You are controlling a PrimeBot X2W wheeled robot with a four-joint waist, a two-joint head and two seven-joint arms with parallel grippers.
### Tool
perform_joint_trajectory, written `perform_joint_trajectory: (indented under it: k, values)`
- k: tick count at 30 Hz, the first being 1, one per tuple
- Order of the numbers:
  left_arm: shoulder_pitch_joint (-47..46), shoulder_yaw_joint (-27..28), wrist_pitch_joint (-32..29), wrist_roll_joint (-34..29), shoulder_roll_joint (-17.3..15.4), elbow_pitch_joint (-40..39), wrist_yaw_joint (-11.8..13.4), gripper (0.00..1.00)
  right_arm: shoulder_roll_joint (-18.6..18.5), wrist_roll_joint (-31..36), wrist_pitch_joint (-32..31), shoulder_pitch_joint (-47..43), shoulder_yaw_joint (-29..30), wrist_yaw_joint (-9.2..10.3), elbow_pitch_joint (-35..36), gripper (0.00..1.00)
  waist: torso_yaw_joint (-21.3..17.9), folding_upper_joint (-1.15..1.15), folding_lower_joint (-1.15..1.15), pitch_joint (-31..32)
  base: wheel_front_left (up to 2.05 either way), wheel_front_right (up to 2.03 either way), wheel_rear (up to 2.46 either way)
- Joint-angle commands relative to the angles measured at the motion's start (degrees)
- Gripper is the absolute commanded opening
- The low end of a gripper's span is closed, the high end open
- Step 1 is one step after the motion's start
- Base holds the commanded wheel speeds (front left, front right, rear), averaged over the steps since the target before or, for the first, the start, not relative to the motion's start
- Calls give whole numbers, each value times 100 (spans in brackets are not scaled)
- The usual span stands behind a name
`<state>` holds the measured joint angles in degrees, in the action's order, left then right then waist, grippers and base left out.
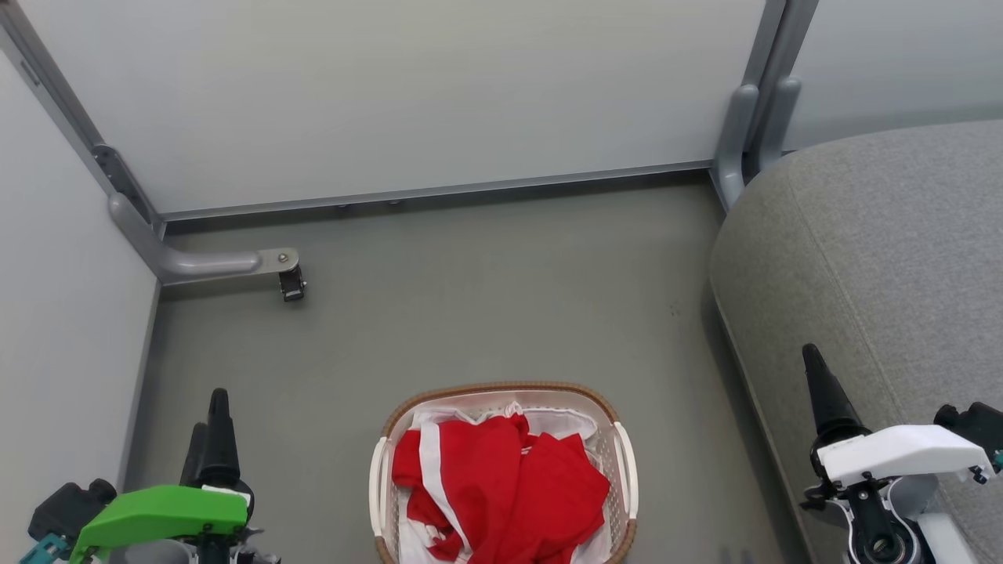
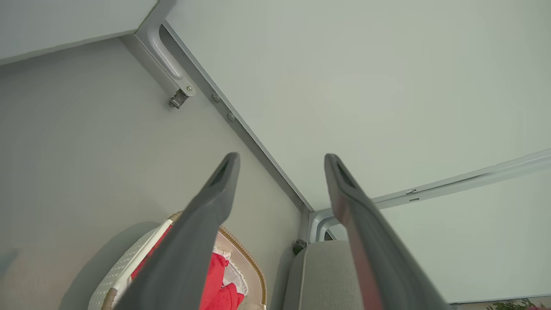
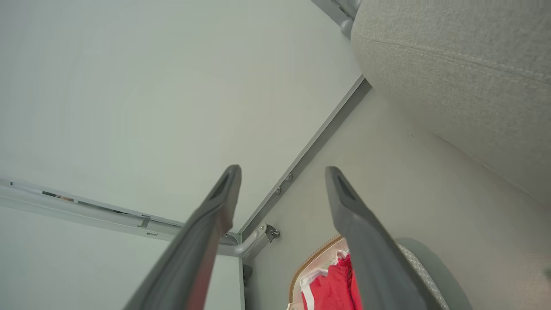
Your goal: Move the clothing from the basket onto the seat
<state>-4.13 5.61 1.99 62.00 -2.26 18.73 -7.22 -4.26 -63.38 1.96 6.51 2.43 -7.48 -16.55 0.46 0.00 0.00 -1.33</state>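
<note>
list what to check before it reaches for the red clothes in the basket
1. Left gripper open, holding nothing: ok.
2. Right gripper open, holding nothing: ok.
3. Clothing lies on top in the basket, uncovered: ok.
4. Basket upright on the floor, between the two grippers: ok.
5. Seat, on the robot's right, bare where it shows: ok.
6. Number of garments in the pile: cannot tell.

clothing (image 1: pixel 501 489) in basket (image 1: pixel 501 388) | basket on floor (image 1: pixel 470 313) | seat (image 1: pixel 878 251) right of basket, apart from it | wall panels (image 1: pixel 392 94) behind both | left gripper (image 2: pixel 282 157) left of basket | right gripper (image 3: pixel 283 168) right of basket, by seat edge
</note>
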Motion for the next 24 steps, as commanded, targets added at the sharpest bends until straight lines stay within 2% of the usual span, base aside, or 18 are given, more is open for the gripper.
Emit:
perform_joint_trajectory:
  k: [1, 14, 24]
  values:
    - [-172, 0, 64, -291, -43, -54, -20, 100, -59, 257, 66, 154, -30, -1, 64, 100, 4, 0, 0, -8, 0, 0, 0]
    - [-133, -122, 317, -1918, -126, 44, 19, 100, -133, 1580, 320, 197, -227, -2, 48, 100, 28, 0, 0, -32, 0, 0, 0]
    - [-58, -288, 487, -2715, -167, 138, 82, 100, -205, 2462, 491, 184, -443, -2, -71, 100, 54, 0, 0, -39, 0, 0, 0]
